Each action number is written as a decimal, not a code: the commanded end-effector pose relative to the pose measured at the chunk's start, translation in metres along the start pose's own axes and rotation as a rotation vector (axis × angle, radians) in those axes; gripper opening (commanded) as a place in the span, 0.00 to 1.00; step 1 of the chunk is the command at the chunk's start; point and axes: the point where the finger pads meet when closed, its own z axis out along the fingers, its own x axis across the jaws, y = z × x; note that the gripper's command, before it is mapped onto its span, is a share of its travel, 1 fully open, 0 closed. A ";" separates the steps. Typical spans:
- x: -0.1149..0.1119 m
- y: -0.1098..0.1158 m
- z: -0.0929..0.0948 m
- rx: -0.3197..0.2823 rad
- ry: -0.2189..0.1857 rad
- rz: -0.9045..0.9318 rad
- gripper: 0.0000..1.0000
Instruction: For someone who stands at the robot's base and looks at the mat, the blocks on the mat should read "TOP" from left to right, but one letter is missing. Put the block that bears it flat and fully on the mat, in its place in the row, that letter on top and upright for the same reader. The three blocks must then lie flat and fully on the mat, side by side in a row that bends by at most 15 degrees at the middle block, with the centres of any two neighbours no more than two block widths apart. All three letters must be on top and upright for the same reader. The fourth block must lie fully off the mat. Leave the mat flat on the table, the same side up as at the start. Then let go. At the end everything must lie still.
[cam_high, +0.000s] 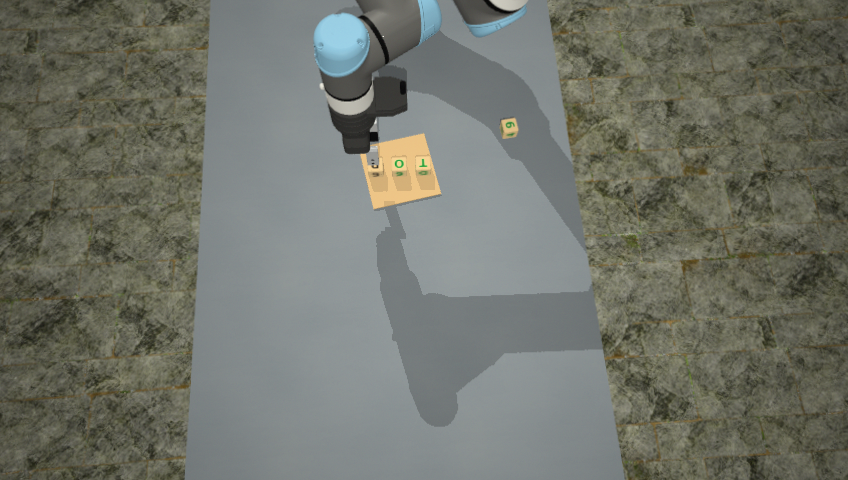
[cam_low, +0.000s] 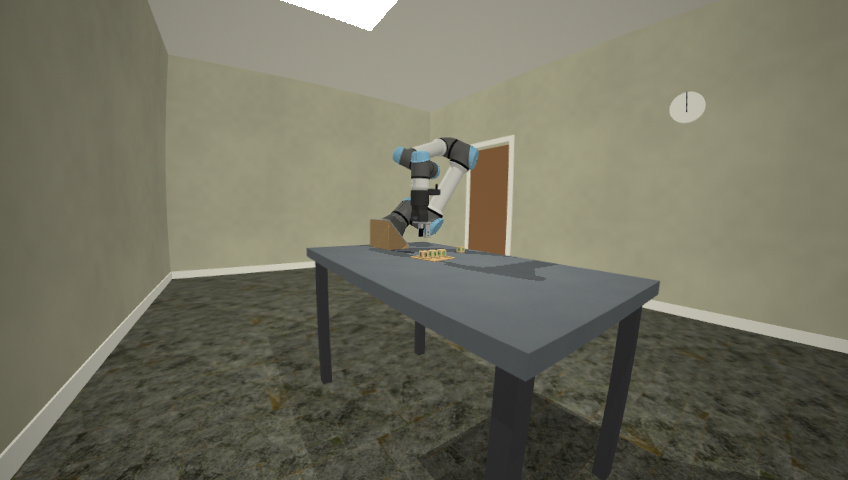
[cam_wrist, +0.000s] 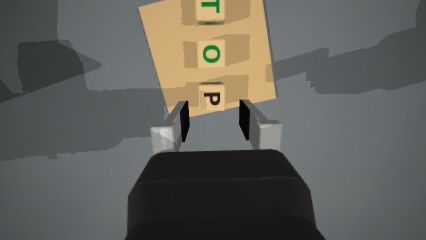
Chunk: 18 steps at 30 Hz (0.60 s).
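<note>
A tan mat lies on the grey table. Three wooden blocks stand on it in a row: T, O and P, letters on top. In the wrist view they read T, O, P from far to near. My gripper is open and empty. It hangs just above the P block, one finger to each side, clear of it. In the top view the fingers hide part of the P block. A fourth block marked 6 lies on the table, off the mat.
The grey table is long and narrow, with stone floor around it. A brown wedge-shaped box stands at the arm's base. The arm's shadow falls across the table beyond the mat.
</note>
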 end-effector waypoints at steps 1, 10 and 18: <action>0.000 0.000 -0.004 0.000 0.000 0.000 0.87; 0.000 0.000 -0.004 0.000 0.000 0.000 1.00; 0.000 0.000 -0.004 0.000 0.000 0.000 1.00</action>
